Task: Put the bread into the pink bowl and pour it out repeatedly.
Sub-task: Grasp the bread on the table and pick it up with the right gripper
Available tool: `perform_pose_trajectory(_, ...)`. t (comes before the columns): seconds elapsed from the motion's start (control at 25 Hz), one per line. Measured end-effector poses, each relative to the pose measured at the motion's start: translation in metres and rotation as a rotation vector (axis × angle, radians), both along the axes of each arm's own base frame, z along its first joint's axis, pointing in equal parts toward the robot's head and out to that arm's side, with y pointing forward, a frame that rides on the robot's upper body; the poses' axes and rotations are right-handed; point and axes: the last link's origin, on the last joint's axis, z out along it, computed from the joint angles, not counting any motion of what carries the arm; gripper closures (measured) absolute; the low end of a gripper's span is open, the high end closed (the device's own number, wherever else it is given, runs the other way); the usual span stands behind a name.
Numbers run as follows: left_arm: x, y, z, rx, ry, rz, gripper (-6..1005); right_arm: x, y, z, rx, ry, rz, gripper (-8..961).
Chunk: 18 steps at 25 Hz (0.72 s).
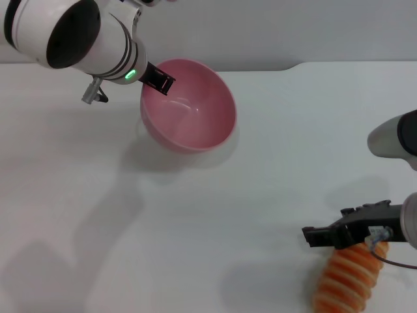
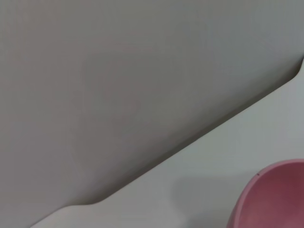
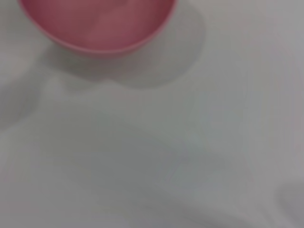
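1. The bread is seen nearest in the head view, lying on the white table at the near right corner, long axis running roughly near-to-far, partly cut by the frame edge.
2. The right gripper is positioned just above the far end of the bread, black fingers pointing left. The bread is not pinched, only overhung; finger spread cannot be judged.
3. A bare stretch of table is seen between the bread and the bowl; the 2 are well apart.
4. The pink bowl is found toward the far left-centre, tilted with its opening facing the camera and slightly right. Nothing is seen inside it.
5. The bowl's left rim is pinched by the left gripper, 1 black finger visible over the rim edge.
6. In the left wrist view, only a slice of bowl rim is shown. In the right wrist view, the bowl is seen beyond bare table.
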Motion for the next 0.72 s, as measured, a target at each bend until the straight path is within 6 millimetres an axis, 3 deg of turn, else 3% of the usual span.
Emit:
perform_pose_trajectory(0.32,-0.005,0.0,-0.002,-0.003,0.004,0.011,878,0.01,-0.003,0.016,0.069,-0.107,-0.058,123)
perform_pose_trajectory(0.72,-0.002,0.001,-0.002,-0.012,0.01,-0.005,877,0.013,-0.007,-0.001,0.034,-0.093,-0.084,124)
